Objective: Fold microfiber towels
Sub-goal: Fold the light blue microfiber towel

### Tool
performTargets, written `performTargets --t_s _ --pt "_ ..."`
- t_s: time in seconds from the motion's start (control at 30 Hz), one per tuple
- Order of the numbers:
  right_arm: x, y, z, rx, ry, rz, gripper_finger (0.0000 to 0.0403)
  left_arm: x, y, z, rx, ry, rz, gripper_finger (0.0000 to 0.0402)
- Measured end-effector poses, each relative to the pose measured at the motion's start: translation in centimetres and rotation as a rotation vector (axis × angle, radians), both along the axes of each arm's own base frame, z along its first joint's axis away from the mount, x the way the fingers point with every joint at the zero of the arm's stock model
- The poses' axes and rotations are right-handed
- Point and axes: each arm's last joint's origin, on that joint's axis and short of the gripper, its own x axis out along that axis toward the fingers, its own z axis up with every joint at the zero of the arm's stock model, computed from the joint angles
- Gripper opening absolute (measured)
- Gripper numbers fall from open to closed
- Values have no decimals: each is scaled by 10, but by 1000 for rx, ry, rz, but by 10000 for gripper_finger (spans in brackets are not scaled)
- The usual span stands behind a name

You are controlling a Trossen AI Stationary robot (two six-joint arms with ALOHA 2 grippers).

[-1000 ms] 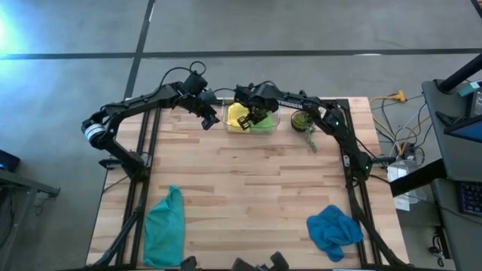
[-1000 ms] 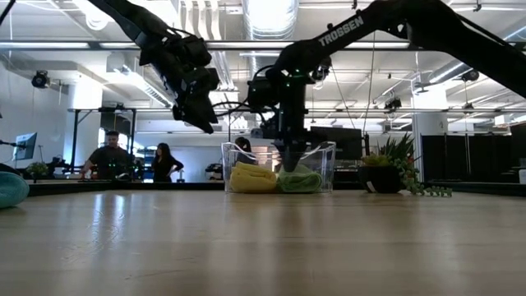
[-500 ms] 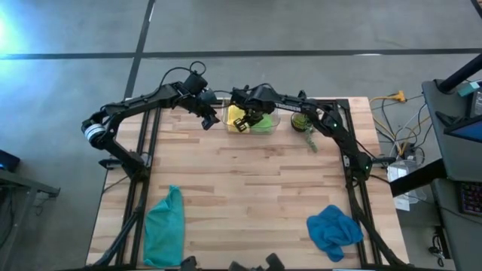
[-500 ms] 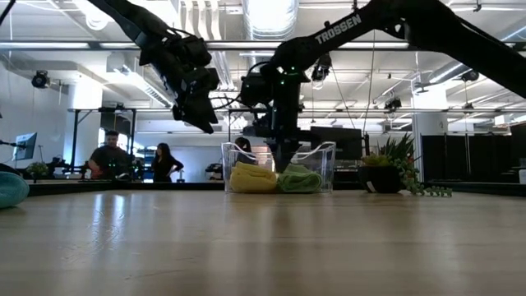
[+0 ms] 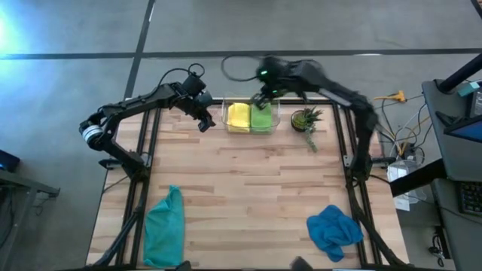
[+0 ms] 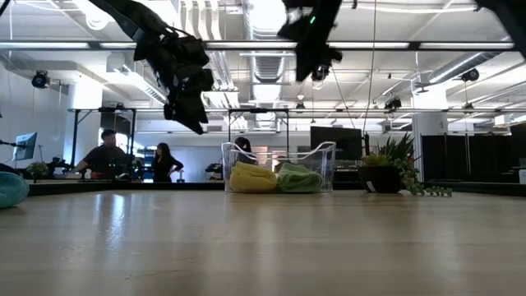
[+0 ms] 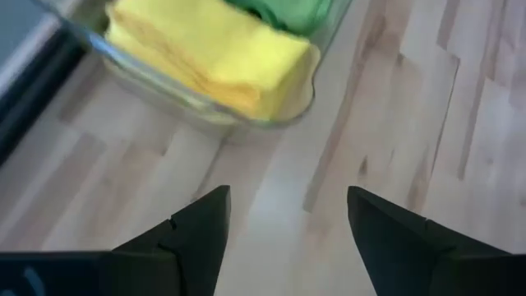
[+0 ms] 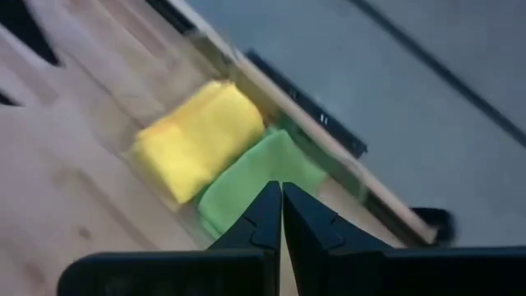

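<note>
yellow towel [image 5: 239,116], lime towel [image 5: 260,117]: folded, bin [image 5: 224,119], bench far edge | teal towel [image 5: 165,226], blue towel [image 5: 333,229]: crumpled, near corners; soft, light, pinch a corner | left tool [image 5: 205,119] agape, right tool [image 5: 260,98] closed, empty

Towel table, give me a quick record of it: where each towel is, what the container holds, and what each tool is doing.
clear container: far edge of table, holds two folded towels
yellow towel: folded, in container
lime green towel: folded, in container beside yellow
teal towel: unfolded, near left corner
blue towel: crumpled, near right corner
potted plant: right of container
left tool: open, empty, left of container
right tool: shut, empty, raised above container
</note>
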Motion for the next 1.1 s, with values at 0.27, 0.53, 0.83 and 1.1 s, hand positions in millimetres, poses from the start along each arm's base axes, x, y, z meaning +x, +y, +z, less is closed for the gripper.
performTargets --t_s 0.27,0.53,0.83,1.1 --pt "-70 45 42 -37 -97 26 8 -4 -6 -4 -26 39 -102 228" --pt "-108 96 -19 39 -124 141 9 -2 -15 10 -211 -126 -136 226" --pt "-105 130 -79 206 -699 412 9 -30 -74 73 -237 -300 -97 155" --pt "-95 130 -85 134 -1104 448 9 -60 -147 107 -450 -361 -101 105"
